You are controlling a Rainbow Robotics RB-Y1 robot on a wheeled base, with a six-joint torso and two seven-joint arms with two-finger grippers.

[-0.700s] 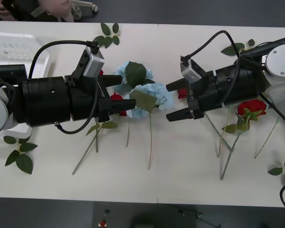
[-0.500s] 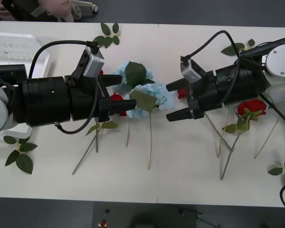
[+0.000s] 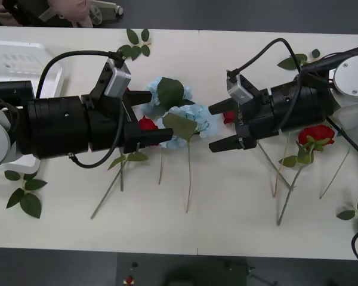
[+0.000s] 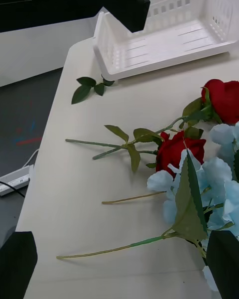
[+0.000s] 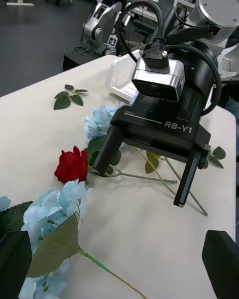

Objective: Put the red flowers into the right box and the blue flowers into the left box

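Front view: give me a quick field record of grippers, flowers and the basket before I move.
left gripper: open, empty, above a red rose at table centre
right gripper: open, empty, facing the left one
blue flowers: two heads on the table between the grippers
another red rose: on the table under the right arm
left box: slotted white basket, far left corner

My left gripper (image 3: 150, 116) reaching in level from my left side, fingers spread wide, my right gripper (image 3: 219, 125) opposite it and near, fingertips facing mine, jaws parted too, both wrists horizontal, black forearms stretched toward each other, cables looping above
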